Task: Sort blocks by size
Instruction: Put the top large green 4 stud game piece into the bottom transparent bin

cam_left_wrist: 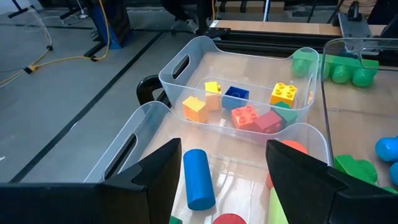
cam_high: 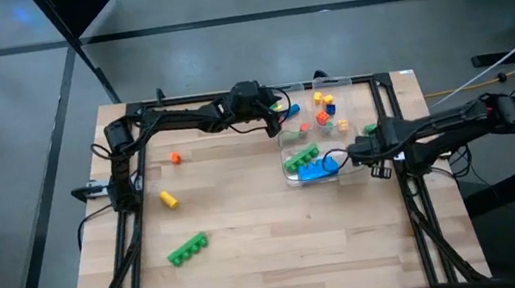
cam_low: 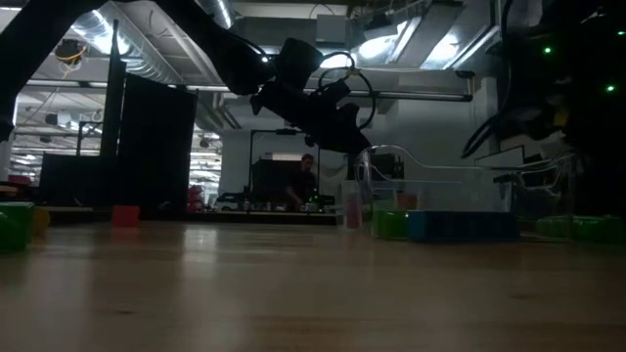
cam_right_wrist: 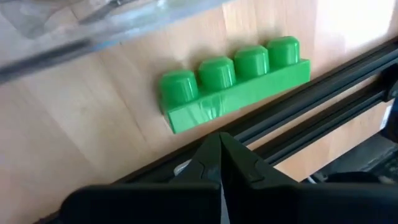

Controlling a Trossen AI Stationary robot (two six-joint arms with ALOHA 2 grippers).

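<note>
Trays of clear plastic (cam_high: 320,120) sit at the far right of the wooden table (cam_high: 248,216), inside the black frame rails (cam_high: 400,134), and they hold most of the blocks: in the left wrist view the farther compartment (cam_left_wrist: 186,59) carries yellow (cam_left_wrist: 283,93), orange (cam_left_wrist: 194,109), red (cam_left_wrist: 244,116) and blue (cam_left_wrist: 236,95) bricks, while the nearer one holds a blue cylinder (cam_left_wrist: 199,179) lying on its side. From above, a green studded bar (cam_high: 302,156) and a blue brick (cam_high: 314,168) lie in the tray's near end. The left gripper (cam_left_wrist: 221,171) hangs above the tray's far left corner with its fingers (cam_left_wrist: 163,174) spread wide and gripping nothing; the blue cylinder shows in the gap between them, below. The tray wall stands between that gripper and the bricks beyond. Out on the bare table, well apart from both arms, lie a small orange block (cam_high: 176,157), a yellow cylinder (cam_high: 168,200) and a green four-stud bar (cam_high: 187,249). The right gripper (cam_right_wrist: 221,155) rests over the right frame rail with its fingers pressed together and empty; just past its tips another green four-stud bar (cam_right_wrist: 233,81) lies on the wood beside the rail, probably near the tray's edge, though the blurred plastic there is hard to read. In the low view a person (cam_low: 303,184) shows far behind the table.
</note>
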